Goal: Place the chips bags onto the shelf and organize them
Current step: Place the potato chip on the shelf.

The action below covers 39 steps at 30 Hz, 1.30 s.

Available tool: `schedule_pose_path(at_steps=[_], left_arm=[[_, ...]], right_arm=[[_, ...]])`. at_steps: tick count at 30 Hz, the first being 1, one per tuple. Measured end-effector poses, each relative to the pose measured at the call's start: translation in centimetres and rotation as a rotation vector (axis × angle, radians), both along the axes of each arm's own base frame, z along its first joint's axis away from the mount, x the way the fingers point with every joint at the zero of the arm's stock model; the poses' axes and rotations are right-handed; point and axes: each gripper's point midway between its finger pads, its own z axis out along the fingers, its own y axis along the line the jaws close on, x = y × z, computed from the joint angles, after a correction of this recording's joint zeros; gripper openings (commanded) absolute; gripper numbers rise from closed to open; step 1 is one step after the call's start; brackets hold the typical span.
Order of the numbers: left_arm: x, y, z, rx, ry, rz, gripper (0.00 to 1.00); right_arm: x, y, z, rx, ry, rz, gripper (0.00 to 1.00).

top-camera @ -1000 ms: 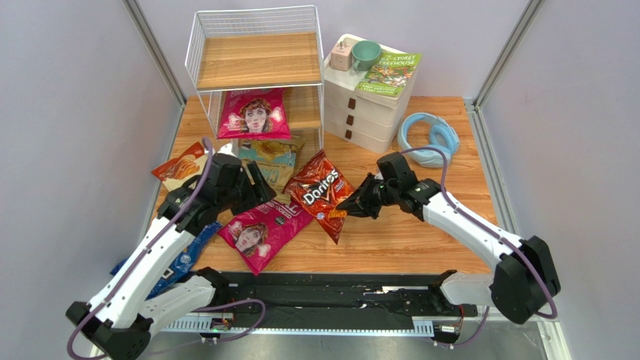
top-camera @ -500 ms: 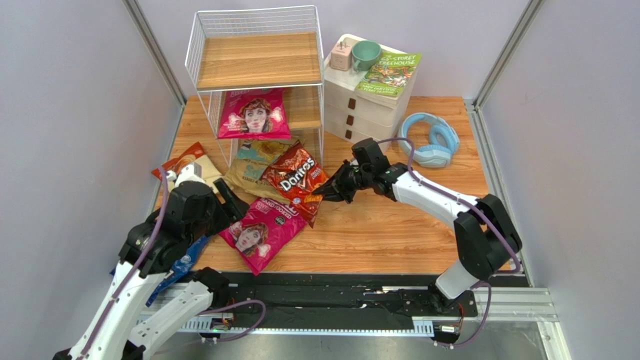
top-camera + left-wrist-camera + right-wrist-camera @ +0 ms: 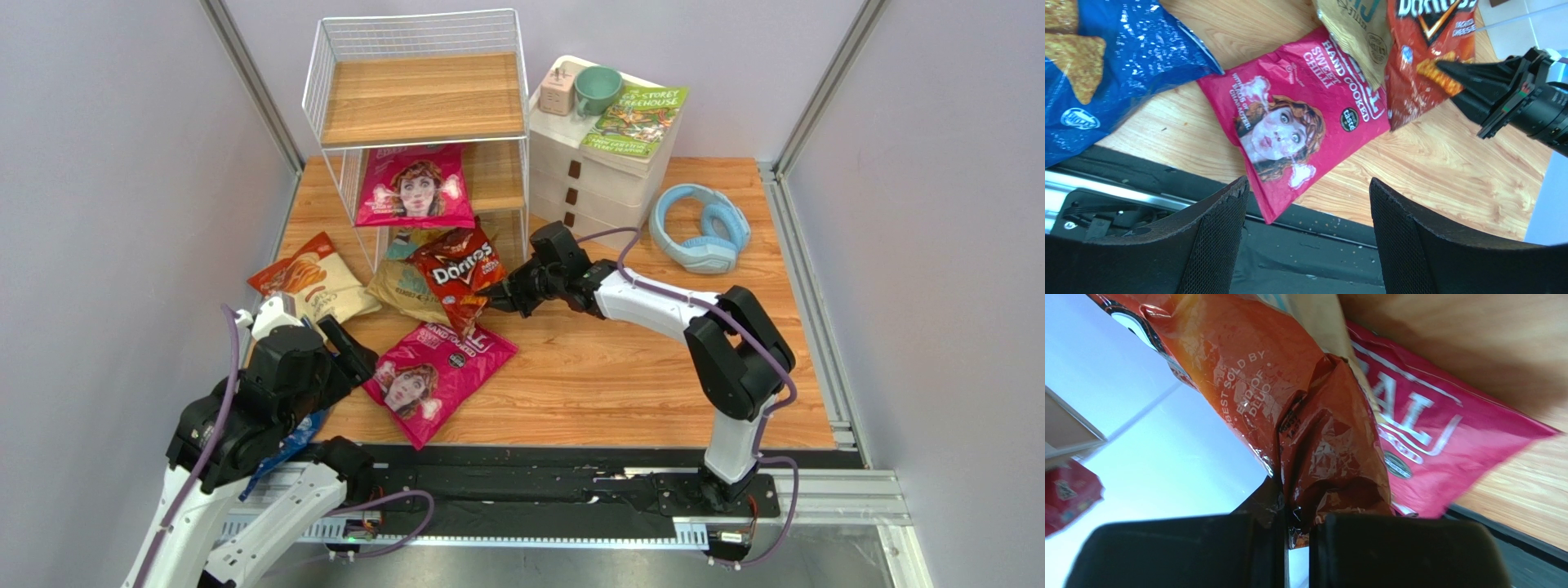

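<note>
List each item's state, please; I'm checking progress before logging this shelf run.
Right gripper: shut on red Doritos bag.
Left gripper: open, empty.
Shelved magenta bag: under the shelf's top tier.
Loose magenta bag: lying flat, untouched.
Blue Doritos bag: lying loose.
Tan bag: lying before the shelf.

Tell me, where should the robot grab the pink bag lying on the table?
Probably the near corner of the pink bag: it pokes past the table edge, so it can be pinched from above and below. The far end is tucked under the tan bag. Come from the near side with the open left end effector, which hovers above it.
</note>
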Motion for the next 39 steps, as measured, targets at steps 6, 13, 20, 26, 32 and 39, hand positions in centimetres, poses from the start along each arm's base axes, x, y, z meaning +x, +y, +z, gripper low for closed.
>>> schedule_pose_path(at_steps=[6,13,20,26,32,39], left_arm=[[-0.5,0.8,0.0,0.014,-0.001,0.027,0.77],[-0.6,1.1,0.0,0.019,-0.003,0.035,0.77],[-0.6,1.1,0.0,0.019,-0.003,0.034,0.77],[-0.6,1.1,0.0,0.022,-0.004,0.032,0.77],[-0.6,1.1,0.0,0.03,-0.004,0.025,0.77],[-0.4,1.0,-0.1,0.051,0.001,0.009,0.76]], right_arm=[[2.9,1.1,-0.1,0.01,0.004,-0.136,0.0],[5.6,0.8,-1.1,-0.021,0.002,-0.28,0.0],[7.4,1.0,-1.0,-0.002,-0.008,-0.378,0.0],[8.4,1.5,-2.6,0.006,0.006,-0.452,0.0],[9.7,1.5,-2.9,0.012,-0.005,-0.503,0.0],[10.8,1.8,-2.4,0.026,-0.021,-0.536,0.26]])
